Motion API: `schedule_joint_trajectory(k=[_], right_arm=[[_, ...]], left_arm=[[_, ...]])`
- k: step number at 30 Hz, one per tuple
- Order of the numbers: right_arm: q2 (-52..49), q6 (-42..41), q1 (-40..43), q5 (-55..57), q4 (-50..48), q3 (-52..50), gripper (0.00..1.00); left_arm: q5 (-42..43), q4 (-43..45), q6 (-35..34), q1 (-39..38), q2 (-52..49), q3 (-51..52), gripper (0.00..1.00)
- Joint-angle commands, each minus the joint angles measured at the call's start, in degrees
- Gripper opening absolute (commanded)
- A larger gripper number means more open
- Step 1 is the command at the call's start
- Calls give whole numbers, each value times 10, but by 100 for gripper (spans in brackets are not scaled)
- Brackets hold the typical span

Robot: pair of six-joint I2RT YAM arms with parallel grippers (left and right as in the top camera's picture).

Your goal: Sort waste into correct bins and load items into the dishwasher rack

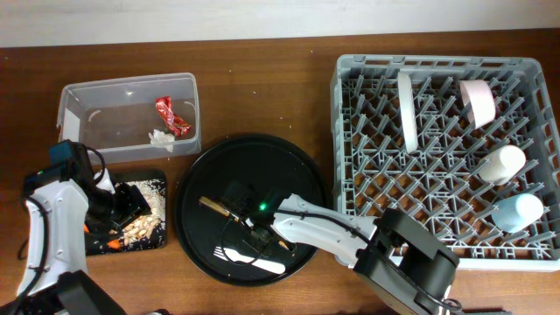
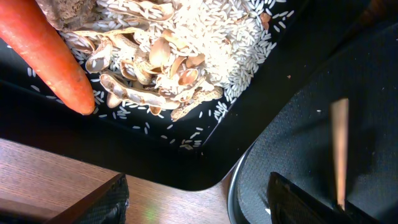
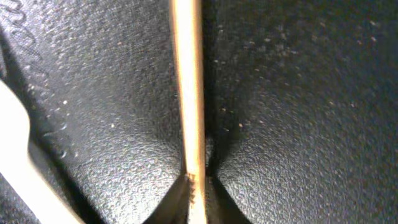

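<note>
My right gripper (image 3: 196, 193) is shut on a thin wooden chopstick (image 3: 188, 87) low over the round black tray (image 1: 197, 184); overhead the chopsticks (image 1: 223, 209) lie across that tray with the gripper (image 1: 259, 229) near their middle. A white fork (image 1: 254, 261) lies at the tray's front and shows in the right wrist view (image 3: 25, 168). My left gripper (image 2: 199, 205) is open and empty above the shallow black tray (image 2: 143, 155), which holds the orange carrot (image 2: 50, 56), white rice and peanut shells (image 2: 161, 56). The clear tub (image 1: 87, 98) holds a red wrapper (image 1: 171, 115) and white tissue (image 1: 160, 136).
The grey dishwasher rack (image 1: 350, 79) at the right holds a white plate (image 1: 407, 109) on edge, a pale pink bowl (image 1: 478, 101), a pale cup (image 1: 502, 163) and a blue cup (image 1: 516, 211). Overhead, the black bin (image 1: 153, 188) sits just left of the round tray.
</note>
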State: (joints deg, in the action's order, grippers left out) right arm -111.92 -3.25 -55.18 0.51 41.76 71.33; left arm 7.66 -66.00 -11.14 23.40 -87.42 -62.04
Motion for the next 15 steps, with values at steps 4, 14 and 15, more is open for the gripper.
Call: schedule_joint_trajectory(k=[4,14,15], right_arm=[[24,-68,11,22,23,6,4],[249,-96,159,60,138,45,4],[271,-96,187,60,157,45,4]], left_arm=[[-2,2,9,0,5,-6,71],[-2,2,9,0,5,-6,71],[-2,2,9,0,5,-6,71]])
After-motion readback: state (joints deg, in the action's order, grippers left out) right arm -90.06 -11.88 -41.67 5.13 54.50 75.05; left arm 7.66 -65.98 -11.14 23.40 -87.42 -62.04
